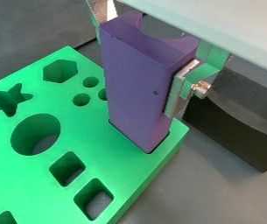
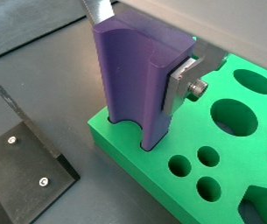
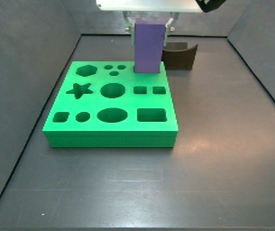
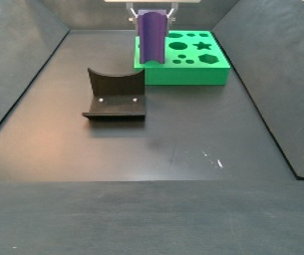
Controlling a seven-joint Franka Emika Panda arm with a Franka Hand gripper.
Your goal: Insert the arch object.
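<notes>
The arch object [image 1: 142,87] is a tall purple piece with a half-round groove down one face; the groove shows in a wrist view [image 2: 129,87]. My gripper [image 1: 145,66] is shut on its upper part, one silver finger [image 2: 182,80] flat on its side. The piece stands upright with its lower end in a hole at the corner of the green board [image 1: 123,171], the corner nearest the fixture. Both side views show the piece [image 3: 148,45] [image 4: 152,38] under the gripper [image 3: 148,27] [image 4: 152,12]. No small brown-olive block shows.
The green board [image 3: 109,135] [image 4: 181,78] has several shaped holes: star, hexagon, circles, squares. The dark fixture [image 3: 182,57] [image 4: 115,98] stands on the grey floor beside the board's corner, close to the gripper [image 2: 136,52]; it also shows in both wrist views [image 1: 235,122] [image 2: 31,166]. Walls enclose the floor.
</notes>
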